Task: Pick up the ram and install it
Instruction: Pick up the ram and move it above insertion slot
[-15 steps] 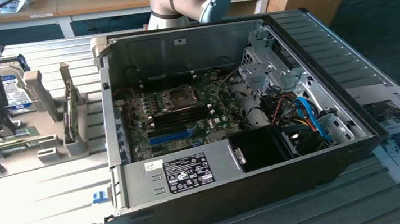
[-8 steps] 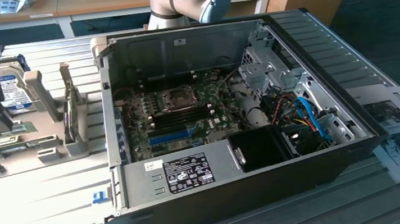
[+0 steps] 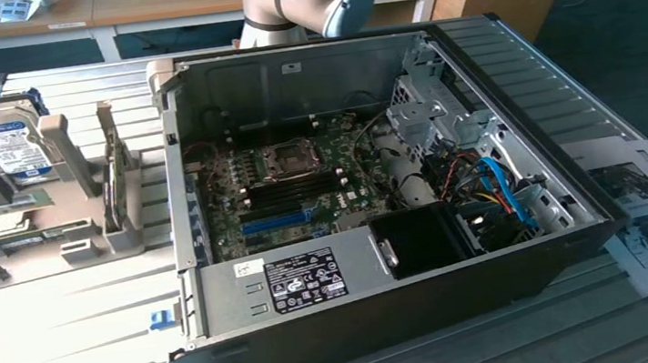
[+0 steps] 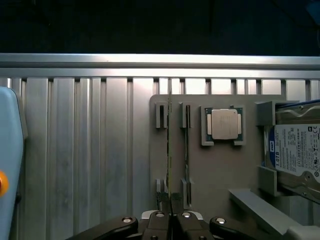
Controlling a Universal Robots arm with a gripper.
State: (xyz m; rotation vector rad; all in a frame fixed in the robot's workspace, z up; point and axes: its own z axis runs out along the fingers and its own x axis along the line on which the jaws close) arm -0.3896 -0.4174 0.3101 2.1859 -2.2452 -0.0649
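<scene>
The wrist view looks down the pincer, its fingers closed on the ram, a thin edge-on line over the grey holder tray, near a processor and a hard drive; the exterior view adds the open computer case on the slatted counter, apart from the tray

The ram, a long, very thin board seen edge-on as a narrow dark line, is held in the gripper's fingers above the grey holder on the ribbed metal tabletop. Each end is clear of its small slotted block, in the row nearest the holder's edge, well apart from the hard drive; it has been lifted out.
</scene>
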